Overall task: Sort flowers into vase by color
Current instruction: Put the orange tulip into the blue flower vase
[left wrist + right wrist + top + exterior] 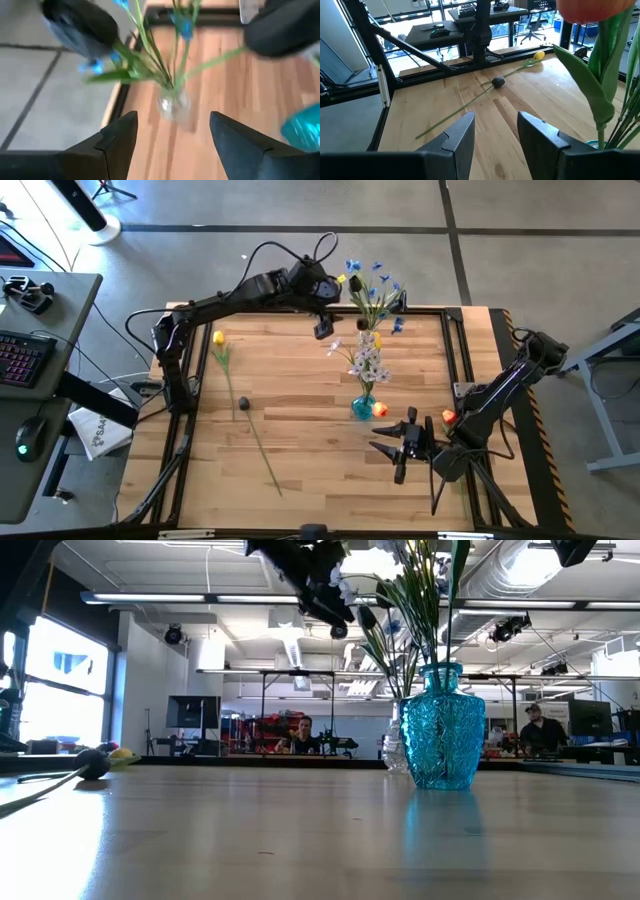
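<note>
**Three stems left on the table**

The table (300,440) fills the high view, with both arms over it. The left arm reaches across the far edge, its gripper (322,325) up beside the clear vase (173,106) of blue flowers (375,285); in its wrist view the fingers stand spread with nothing between them. The right arm sits low at the near right, its gripper (400,445) aimed across the boards, fingers parted and empty too.

Centre table, the blue vase (443,727) carries pale blooms, with an orange-red flower (379,409) at its side. Over on the left lie two stragglers: a yellow flower (218,338) near the far-left corner and a dark flower (243,403) on a long stem running toward the near edge. The right wrist view shows them lying close together.

These look feather-light and springy, and thin stems will likely roll or slip under a pinch. The heads look soft and easily crushed, so I'd take the stem at mid-length, where it balances, and pinch flat against the wood. Both vases look top-heavy and easy to tip.
</note>
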`<move>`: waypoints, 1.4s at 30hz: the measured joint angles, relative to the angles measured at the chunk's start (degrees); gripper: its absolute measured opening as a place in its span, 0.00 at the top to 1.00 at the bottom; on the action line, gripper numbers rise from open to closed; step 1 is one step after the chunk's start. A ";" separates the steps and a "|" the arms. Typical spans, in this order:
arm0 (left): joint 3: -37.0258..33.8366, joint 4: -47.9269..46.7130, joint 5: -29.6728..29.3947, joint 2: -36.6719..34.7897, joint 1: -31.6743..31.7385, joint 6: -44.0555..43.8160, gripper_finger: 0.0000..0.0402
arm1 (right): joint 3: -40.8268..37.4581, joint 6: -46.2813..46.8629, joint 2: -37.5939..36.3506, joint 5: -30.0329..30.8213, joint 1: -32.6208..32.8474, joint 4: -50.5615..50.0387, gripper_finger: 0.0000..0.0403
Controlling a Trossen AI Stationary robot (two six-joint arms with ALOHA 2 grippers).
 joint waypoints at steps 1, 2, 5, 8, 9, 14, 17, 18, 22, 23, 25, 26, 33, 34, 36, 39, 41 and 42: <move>-0.08 -1.33 0.01 -0.01 -0.01 0.45 0.41 | 0.00 0.09 0.00 0.00 0.00 -0.02 0.64; -0.33 -2.70 -0.06 -0.01 0.02 0.99 0.41 | 0.00 0.19 0.00 0.00 0.00 -0.02 0.64; -0.46 -8.12 -1.29 0.06 0.11 1.35 0.41 | 0.00 0.18 0.00 0.00 0.00 -0.12 0.64; -0.46 -14.01 -2.21 -0.34 0.70 -0.08 0.41 | 0.00 0.19 0.00 -0.04 0.00 -0.32 0.64; -0.46 -16.51 -2.23 -0.40 0.78 -0.53 0.41 | 0.00 0.31 0.00 -0.13 0.00 -0.43 0.64; -3.47 -22.86 -2.60 -1.65 0.78 -2.77 0.41 | 0.00 0.60 0.00 -0.72 0.06 -0.87 0.64; -9.83 -19.51 -4.91 -5.37 -0.23 -3.75 0.41 | 0.00 0.69 0.00 -0.90 0.15 -1.22 0.64; -12.78 -17.83 -5.93 -7.36 -0.66 -4.38 0.41 | 0.00 1.37 0.00 -1.31 0.15 -1.62 0.64; -26.00 -8.68 -8.02 -16.92 -3.36 -8.01 0.41 | 0.00 5.86 0.00 -1.57 0.15 -6.13 0.64; -29.41 -6.18 -8.09 -19.66 -4.30 -9.22 0.41 | 0.00 7.34 0.00 -1.57 0.15 -7.51 0.64; -36.38 -0.63 -8.13 -25.39 -6.25 -11.68 0.41 | 0.00 10.09 0.00 -1.60 0.15 -10.24 0.64; -39.93 2.16 -8.12 -28.09 -7.48 -13.06 0.41 | 0.00 11.61 0.00 -1.60 0.15 -11.16 0.64; -63.28 24.59 -7.75 -43.08 -17.30 -20.13 0.41 | 0.00 24.90 0.00 -12.95 0.15 -16.12 0.64; -66.13 27.62 -7.74 -44.25 -18.63 -21.08 0.41 | 0.00 27.75 0.00 -15.78 0.15 -16.81 0.64; -71.28 34.84 -7.76 -45.81 -20.97 -22.76 0.41 | 0.00 33.26 0.00 -21.27 -0.04 -18.59 0.64; -77.75 45.75 -7.77 -46.13 -24.03 -23.61 0.41 | 0.00 41.99 0.00 -27.87 -0.53 -23.57 0.64; -81.15 51.99 -7.75 -45.70 -25.53 -23.64 0.41 | 0.00 50.65 0.00 -32.98 -1.15 -28.57 0.64; -82.27 55.09 -7.76 -45.38 -26.06 -23.71 0.41 | 0.00 55.14 0.00 -36.12 -1.45 -31.26 0.65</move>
